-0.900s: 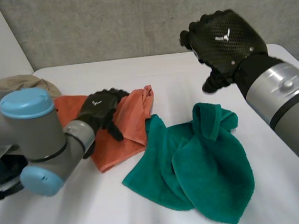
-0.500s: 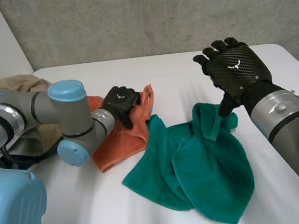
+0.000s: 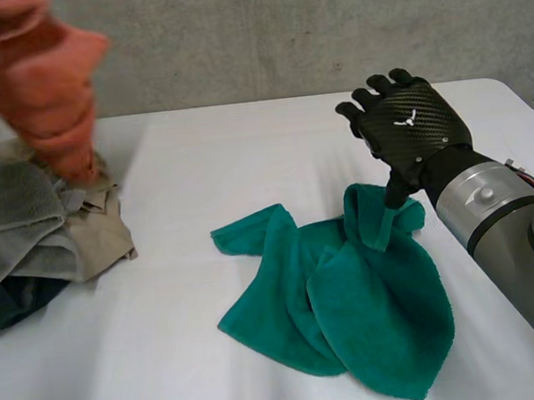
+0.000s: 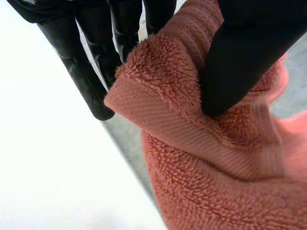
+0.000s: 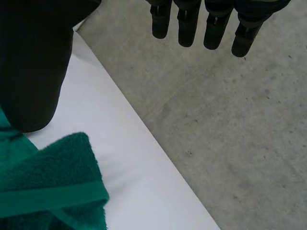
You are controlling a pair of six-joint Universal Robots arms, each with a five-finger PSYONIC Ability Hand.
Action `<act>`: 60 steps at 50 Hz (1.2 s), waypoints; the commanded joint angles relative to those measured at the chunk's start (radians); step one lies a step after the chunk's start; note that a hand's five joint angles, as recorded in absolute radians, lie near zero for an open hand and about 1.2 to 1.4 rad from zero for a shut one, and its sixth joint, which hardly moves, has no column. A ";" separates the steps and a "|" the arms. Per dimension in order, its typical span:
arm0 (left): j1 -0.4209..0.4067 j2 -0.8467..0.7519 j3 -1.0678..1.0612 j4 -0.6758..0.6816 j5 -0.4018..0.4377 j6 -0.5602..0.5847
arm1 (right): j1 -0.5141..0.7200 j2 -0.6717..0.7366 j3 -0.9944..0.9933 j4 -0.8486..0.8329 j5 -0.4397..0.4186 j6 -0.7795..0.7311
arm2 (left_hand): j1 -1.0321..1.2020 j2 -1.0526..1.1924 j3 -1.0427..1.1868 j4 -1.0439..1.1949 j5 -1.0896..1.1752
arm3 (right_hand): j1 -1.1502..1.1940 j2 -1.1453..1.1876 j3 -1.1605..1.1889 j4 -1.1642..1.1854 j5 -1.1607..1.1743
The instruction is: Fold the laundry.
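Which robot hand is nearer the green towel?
Right. The right robot hand hovers open above the green towel; the left robot hand pinches the orange towel high over the far pile.

The orange towel [image 4: 216,191] and green towel [image 3: 372,313] are fuzzy terry cloth, the table [image 3: 245,164] matt.

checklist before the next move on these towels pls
1. Left hand grip on the orange towel: ok, its hemmed edge is pinched between thumb and fingers.
2. Orange towel clear of the green towel: ok, it hangs above the laundry pile.
3. Right hand free: ok, open, above the green towel's raised far fold.
4. Right thumb touching that fold: cannot tell.
5. Green towel flat: not ok, crumpled in overlapping folds.
6. Bare table to spread on: ok.
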 commanded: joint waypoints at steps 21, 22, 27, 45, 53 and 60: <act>-0.112 0.262 -0.718 -0.222 0.255 0.076 | -0.089 0.014 -0.097 0.312 -0.104 -0.206 | -0.913 -1.008 -1.005 -1.024 -0.895 | -0.049 -0.034 -0.031 -0.033 -0.049; -0.121 0.283 -0.757 -0.228 0.275 0.078 | -0.094 0.020 -0.097 0.329 -0.115 -0.239 | -0.913 -1.008 -1.005 -1.024 -0.895 | -0.049 -0.034 -0.031 -0.033 -0.049; -0.202 0.386 -0.973 -0.258 0.387 0.081 | -0.123 0.049 -0.066 0.322 -0.178 -0.415 | -0.851 -0.946 -0.943 -0.962 -0.833 | -0.049 -0.034 -0.031 -0.033 -0.049; -0.477 0.206 -1.093 -0.022 0.225 0.160 | -0.158 0.241 0.109 -0.150 -0.335 -0.557 | -0.516 -0.611 -0.608 -0.627 -0.498 | 0.215 0.229 0.233 0.231 0.214; -0.540 0.156 -1.052 0.026 0.179 0.167 | -0.158 0.278 0.112 -0.264 -0.299 -0.523 | -0.516 -0.611 -0.608 -0.627 -0.498 | 1.171 1.186 1.189 1.187 1.170; -0.566 0.106 -1.016 0.049 0.154 0.217 | -0.161 0.274 0.116 -0.255 -0.292 -0.456 | -0.504 -0.599 -0.596 -0.616 -0.486 | 1.173 1.187 1.191 1.189 1.172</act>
